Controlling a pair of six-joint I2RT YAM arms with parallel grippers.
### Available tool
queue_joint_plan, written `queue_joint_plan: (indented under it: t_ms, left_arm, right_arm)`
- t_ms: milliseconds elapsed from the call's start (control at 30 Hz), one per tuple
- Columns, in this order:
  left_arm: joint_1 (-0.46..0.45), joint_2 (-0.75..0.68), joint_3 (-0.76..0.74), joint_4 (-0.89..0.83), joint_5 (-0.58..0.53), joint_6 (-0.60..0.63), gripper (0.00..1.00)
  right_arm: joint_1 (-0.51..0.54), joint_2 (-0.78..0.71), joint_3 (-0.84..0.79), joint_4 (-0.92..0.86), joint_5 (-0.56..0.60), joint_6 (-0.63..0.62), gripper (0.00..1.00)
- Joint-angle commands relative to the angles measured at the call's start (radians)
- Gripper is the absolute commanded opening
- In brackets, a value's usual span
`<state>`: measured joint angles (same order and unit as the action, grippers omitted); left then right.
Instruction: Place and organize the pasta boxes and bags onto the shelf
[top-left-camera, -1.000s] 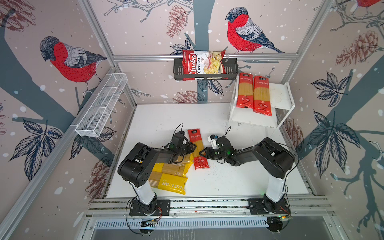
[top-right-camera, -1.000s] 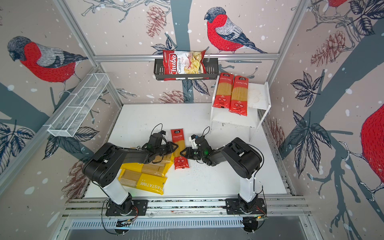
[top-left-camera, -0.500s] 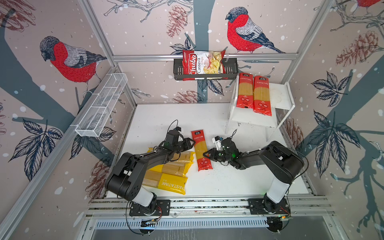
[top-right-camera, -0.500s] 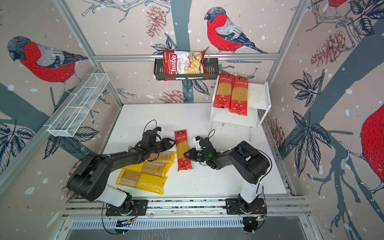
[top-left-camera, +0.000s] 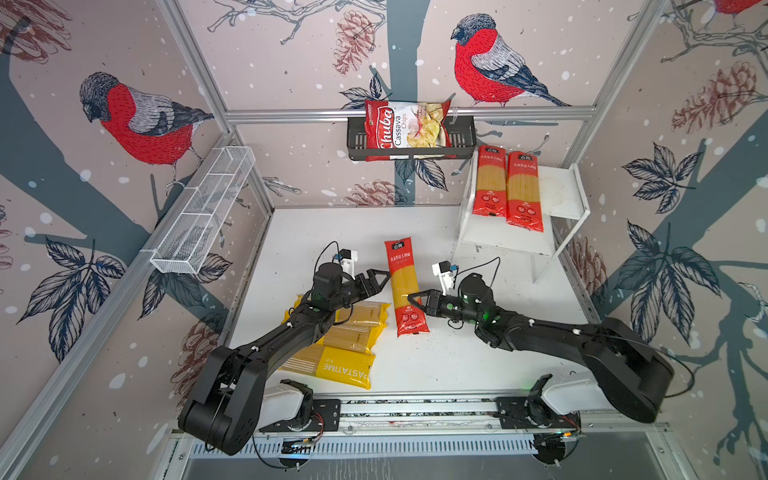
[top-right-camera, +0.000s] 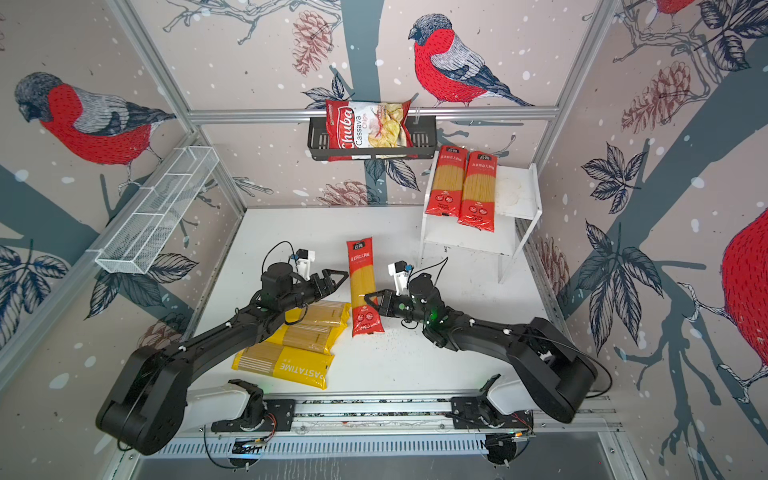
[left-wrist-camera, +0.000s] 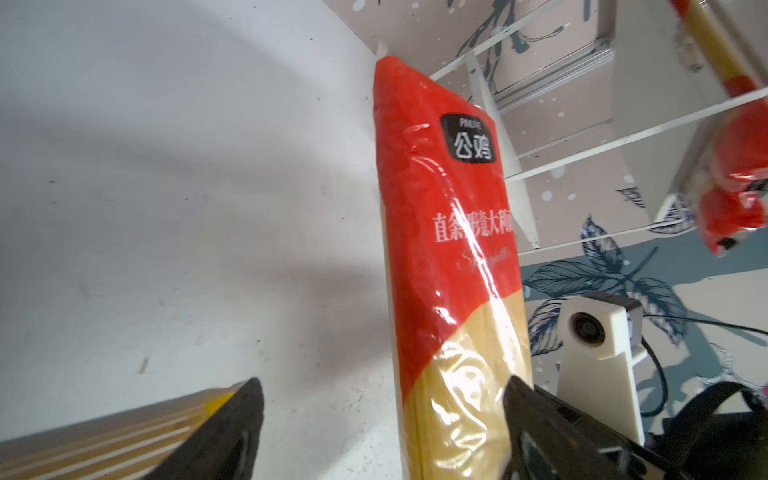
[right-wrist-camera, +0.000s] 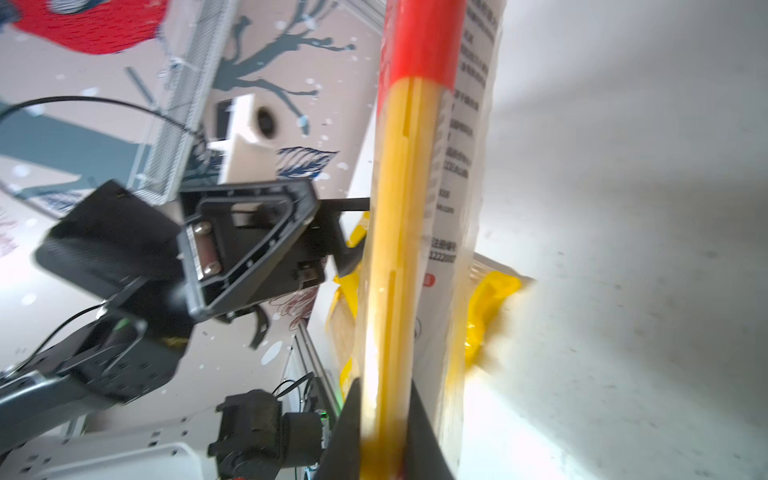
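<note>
"Red film with a clear window and spaghetti inside: red packet (top-left-camera: 403, 286). Location?"
"Centre of both top views, long axis running up the frame, over the white table (top-left-camera: 332, 232). I can't quite tell whether its lower end rests on the table or hangs just above it."
"Held by?"
"Right gripper (top-left-camera: 411, 298), coming in from the right of the frame. Its fingers are pressed together on the packet's lower half. The right wrist view shows them pinching the packet's edge."
"Left gripper (top-left-camera: 380, 280)?"
"Fingers spread wide, just left of the packet's middle, gripping nothing. In the left wrist view one finger (left-wrist-camera: 232, 424) sits over the yellow stock and the other is beside the red packet."
"Yellow stock?"
"Three yellow packets (top-left-camera: 349, 332), overlapping, lower left of centre under the left arm. The lowest reads PASTATIME."
"Shelf (top-left-camera: 561, 195)?"
"Upper right of the frame. Two shelved red packets (top-left-camera: 490, 183) lie side by side on the left of its top board, with their lower ends overhanging the front edge."
</note>
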<state>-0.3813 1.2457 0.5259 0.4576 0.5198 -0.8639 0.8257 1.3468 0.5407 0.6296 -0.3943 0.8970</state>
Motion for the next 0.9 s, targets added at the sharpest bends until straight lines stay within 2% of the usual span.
queue_joint_plan:
  t_ms: [0,67,200,400,533,867]
  left_arm:
    - [-0.052,-0.021,0.011,0.175,0.053,-0.038,0.89]
    - [-0.095,-0.011,0.023,0.213,0.060,-0.028,0.88]
    - [-0.103,0.018,0.011,0.310,0.095,-0.071,0.81]
    - [-0.108,0.017,0.017,0.465,0.137,-0.144,0.58]
    - [-0.121,0.021,0.050,0.466,0.149,-0.145,0.43]
    - [-0.132,0.020,0.106,0.459,0.139,-0.159,0.20]
  right_arm:
    - [0.022,-0.067,0.028,0.054,0.014,-0.084,0.05]
    - [0.036,-0.089,0.044,0.023,0.003,-0.102,0.04]
    - [0.053,-0.153,0.051,0.010,-0.012,-0.122,0.04]
    - [0.058,-0.181,0.069,-0.034,-0.007,-0.129,0.06]
    - [0.057,-0.179,0.072,-0.044,0.005,-0.114,0.13]
    - [0.060,-0.226,-0.006,-0.008,0.088,-0.021,0.31]
